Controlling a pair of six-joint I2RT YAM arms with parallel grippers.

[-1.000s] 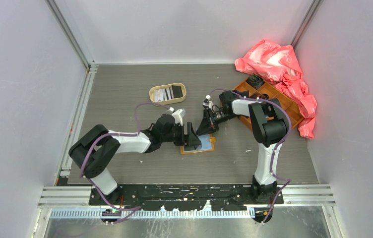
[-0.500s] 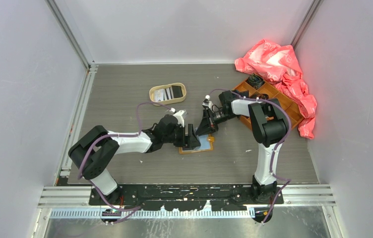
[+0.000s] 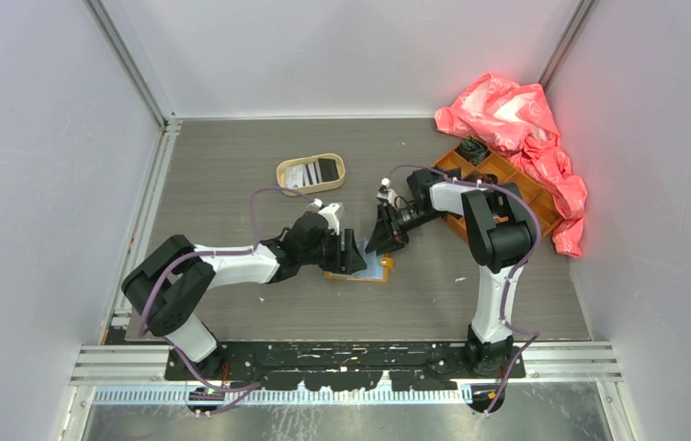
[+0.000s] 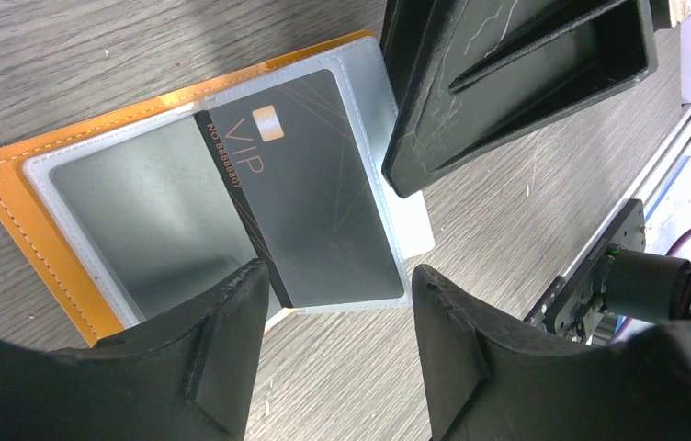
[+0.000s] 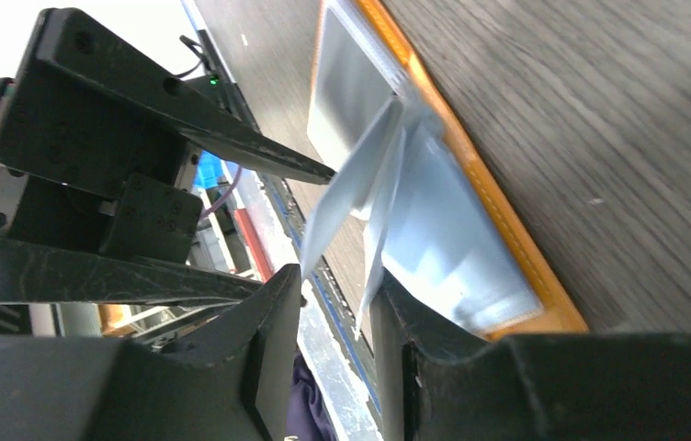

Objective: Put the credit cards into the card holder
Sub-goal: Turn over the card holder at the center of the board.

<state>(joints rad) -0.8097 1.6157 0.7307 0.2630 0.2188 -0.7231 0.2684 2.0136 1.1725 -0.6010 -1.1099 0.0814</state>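
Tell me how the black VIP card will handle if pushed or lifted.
The black card looks thin and flat with straight edges, so probably stiff and light. Its glossy face inside the clear sleeve of the card holder suggests it slides easily. Lying flat, it likely offers little edge to grip.

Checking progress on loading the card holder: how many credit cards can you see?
At least 5: a black VIP card in the open card holder, and several overlapping pale and dark ones in the oval tray. Others may be hidden.
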